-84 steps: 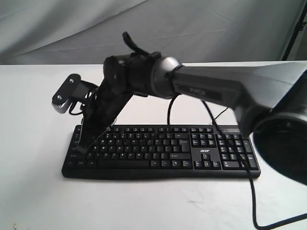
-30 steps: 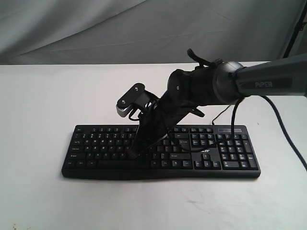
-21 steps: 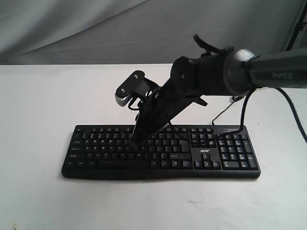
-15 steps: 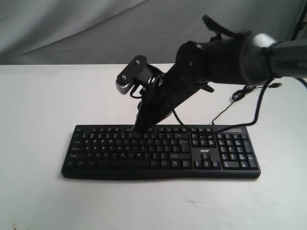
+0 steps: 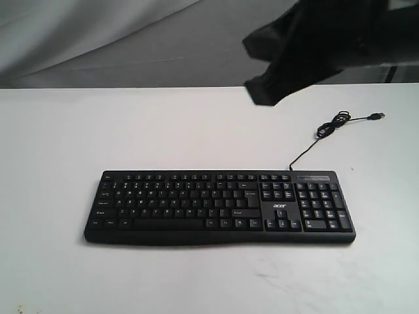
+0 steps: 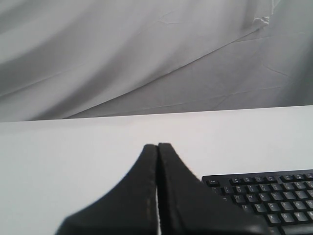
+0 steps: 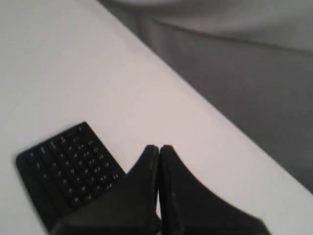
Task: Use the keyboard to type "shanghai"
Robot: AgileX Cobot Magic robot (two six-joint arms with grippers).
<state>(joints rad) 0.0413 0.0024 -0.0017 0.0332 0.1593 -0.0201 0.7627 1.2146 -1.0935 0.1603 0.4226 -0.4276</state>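
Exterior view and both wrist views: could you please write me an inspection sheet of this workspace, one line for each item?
Surface: white table, the keyboard lies on it.
Job's things: black keyboard lies flat, nothing touches it.
Clutter: nothing seen.
Grippers: left gripper shut, empty, apart from the keyboard; right gripper shut, empty, raised off the table.
Cables: thin black cable runs from the keyboard's far edge to a loose USB plug on the table.
Surroundings: grey cloth backdrop behind the table.
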